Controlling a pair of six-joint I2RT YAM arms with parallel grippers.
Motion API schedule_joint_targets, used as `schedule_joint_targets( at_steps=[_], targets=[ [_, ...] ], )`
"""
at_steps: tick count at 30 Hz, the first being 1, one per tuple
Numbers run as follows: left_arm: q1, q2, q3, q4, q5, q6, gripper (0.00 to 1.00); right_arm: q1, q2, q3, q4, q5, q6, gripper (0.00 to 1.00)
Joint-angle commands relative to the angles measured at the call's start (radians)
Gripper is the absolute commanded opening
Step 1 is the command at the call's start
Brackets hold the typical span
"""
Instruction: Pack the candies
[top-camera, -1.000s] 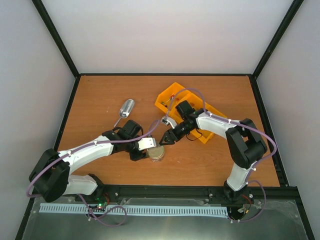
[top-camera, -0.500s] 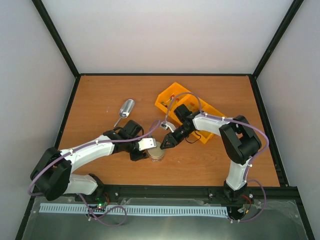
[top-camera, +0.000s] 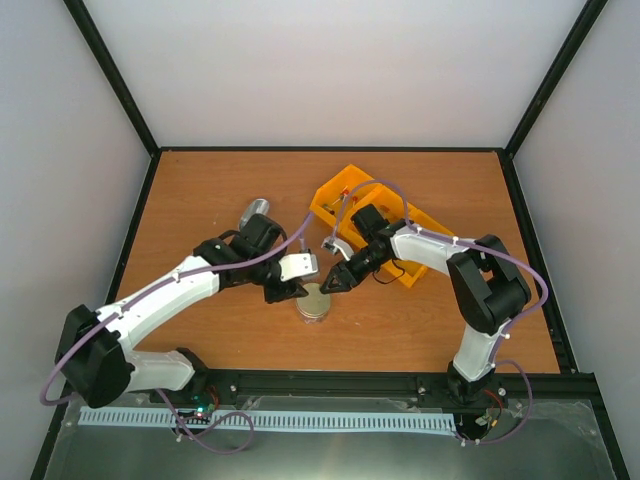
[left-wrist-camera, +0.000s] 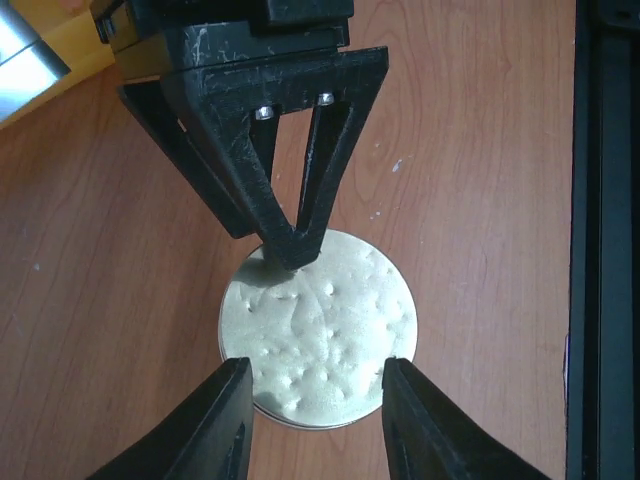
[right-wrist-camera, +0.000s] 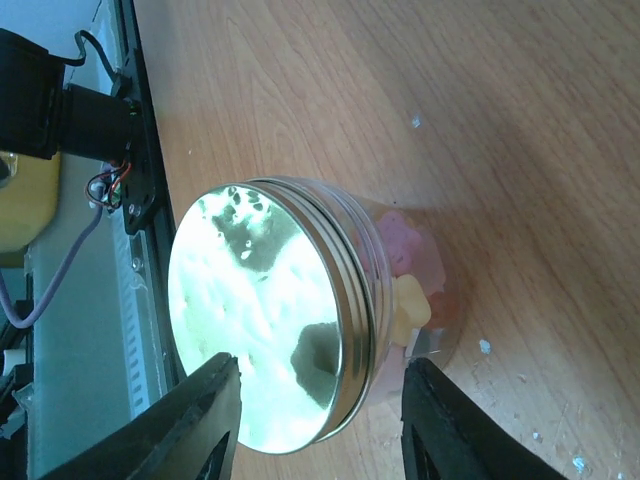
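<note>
A clear jar (top-camera: 313, 303) with a shiny metal lid (left-wrist-camera: 318, 330) stands on the table between the two arms. Through its glass wall I see the candies (right-wrist-camera: 405, 275), pink and yellow ones. My left gripper (top-camera: 291, 291) hovers over the lid, open (left-wrist-camera: 315, 365), one finger on each side and neither touching. My right gripper (top-camera: 329, 285) comes in from the right, open (right-wrist-camera: 322, 362), its fingers spanning the lid and the jar's shoulder. In the left wrist view one right fingertip (left-wrist-camera: 290, 252) rests at the lid's far edge.
The yellow bin (top-camera: 345, 195) lies behind the right arm, at the back centre. The metal scoop (top-camera: 256, 209) lies at the back left, partly covered by the left arm. The black rail (left-wrist-camera: 605, 240) runs along the table's near edge.
My left gripper has moved up and back, its arm swinging toward the scoop. The right gripper has stayed at the lid. The jar has not moved.
</note>
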Motion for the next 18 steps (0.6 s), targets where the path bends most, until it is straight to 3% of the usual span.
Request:
schedule_joint_targets(
  at_steps=[1, 11, 18],
  targets=[
    [-0.019, 0.033, 0.015, -0.008, -0.002, 0.013, 0.36, -0.001, -0.008, 0.014, 0.007, -0.026, -0.004, 0.43],
    [-0.026, 0.087, -0.119, 0.046, -0.181, 0.049, 0.27, 0.001, 0.001, 0.011, 0.015, -0.036, 0.007, 0.37],
    [-0.026, 0.065, -0.113, 0.059, -0.169, 0.03, 0.27, 0.001, 0.039, 0.013, 0.011, -0.023, -0.008, 0.29]
  ],
)
